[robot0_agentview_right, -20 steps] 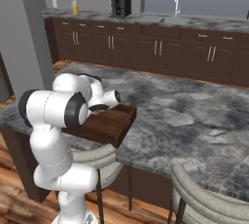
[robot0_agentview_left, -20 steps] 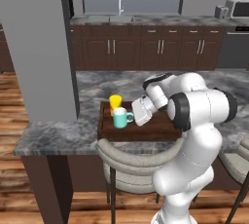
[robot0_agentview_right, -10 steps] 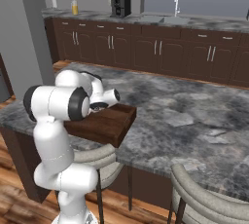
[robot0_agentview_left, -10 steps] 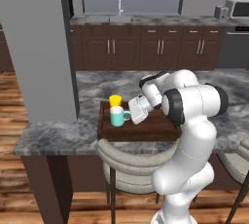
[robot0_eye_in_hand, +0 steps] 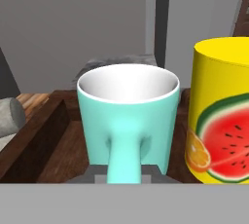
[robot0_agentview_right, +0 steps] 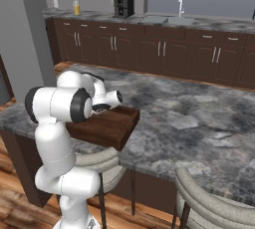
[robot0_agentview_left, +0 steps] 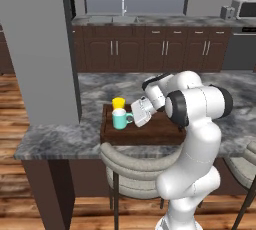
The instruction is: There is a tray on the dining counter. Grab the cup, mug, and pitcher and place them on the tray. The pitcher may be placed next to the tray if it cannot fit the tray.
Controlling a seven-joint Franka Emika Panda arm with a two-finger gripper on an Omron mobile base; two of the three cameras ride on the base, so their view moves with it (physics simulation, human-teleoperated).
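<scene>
Mug stands upright on the tray beside the cup, handle toward my gripper, whose fingers look clenched on that handle, I judge for setting down.

- I'm looking into a home kitchen; dark wood cabinets line the back wall under a sink with a faucet
- I see a microwave, a coffee maker; stools stand at the marbled dining counter

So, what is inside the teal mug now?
In the hand view the mug shows a white, bare inner wall near its rim. Its bottom is hidden by the front wall, so I cannot tell if anything lies there.
</scene>
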